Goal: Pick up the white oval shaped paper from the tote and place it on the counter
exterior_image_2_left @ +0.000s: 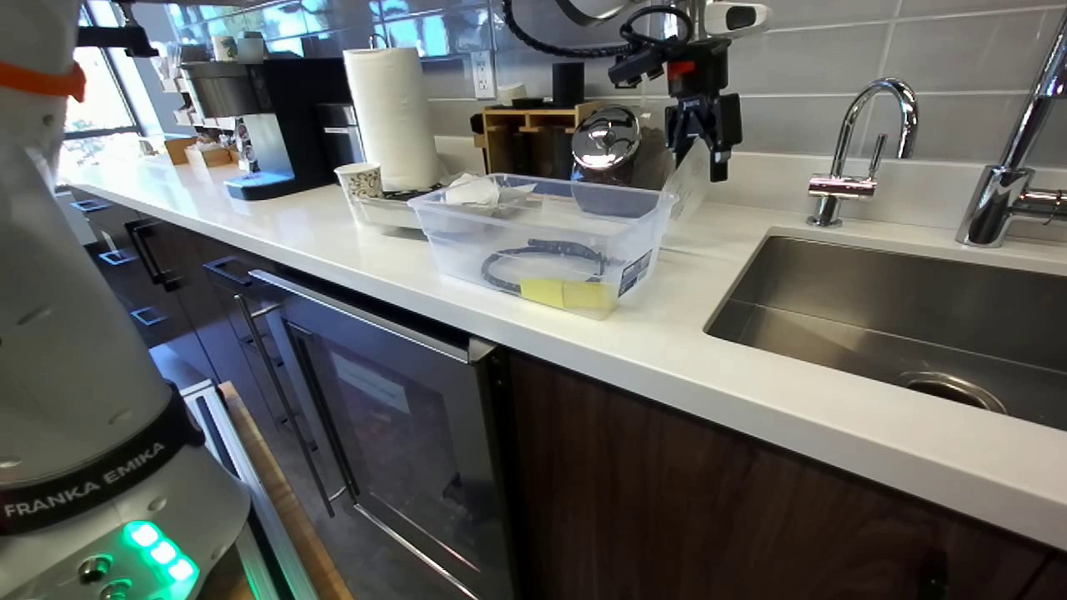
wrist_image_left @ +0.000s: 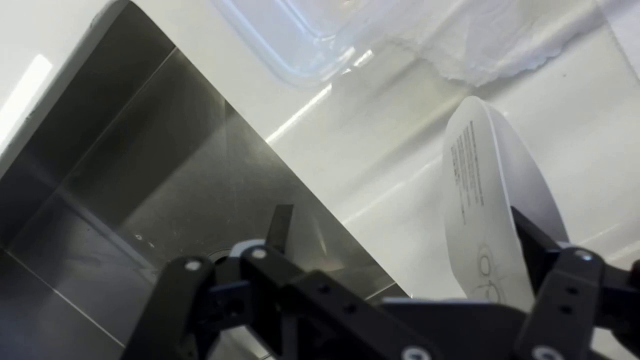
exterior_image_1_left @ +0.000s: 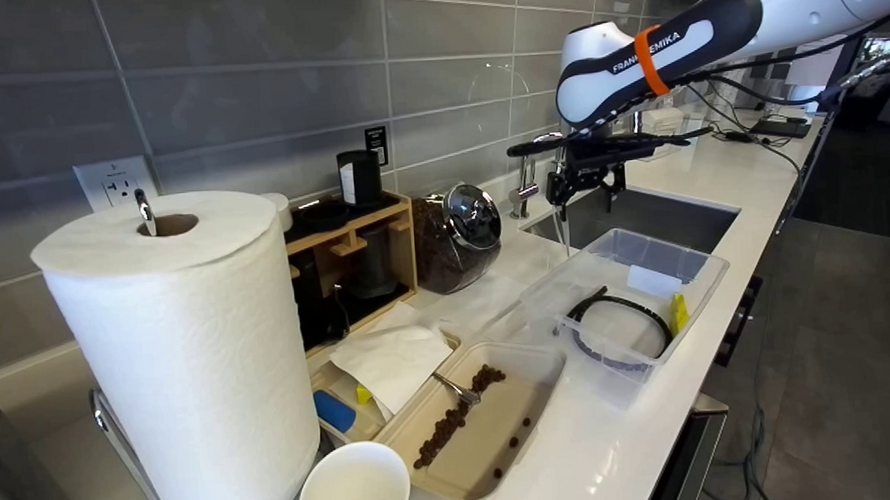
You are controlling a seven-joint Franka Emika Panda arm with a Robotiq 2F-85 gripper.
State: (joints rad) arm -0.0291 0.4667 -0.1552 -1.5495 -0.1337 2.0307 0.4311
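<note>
Oval paper [wrist_image_left: 475, 210] by tool [wrist_image_left: 400, 215], outside clear tote [exterior_image_2_left: 458, 246] (black loop [exterior_image_1_left: 588, 301] within)

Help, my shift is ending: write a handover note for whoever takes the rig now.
Claw: jaws spread, above the counter near the sink.
White oval paper: tilted, close to one jaw; whether it touches the jaw or rests on the counter is unclear.
Tote: on the counter.
Done: paper is outside the tote.
Left: probably get it lying free on the counter, then back off.
</note>
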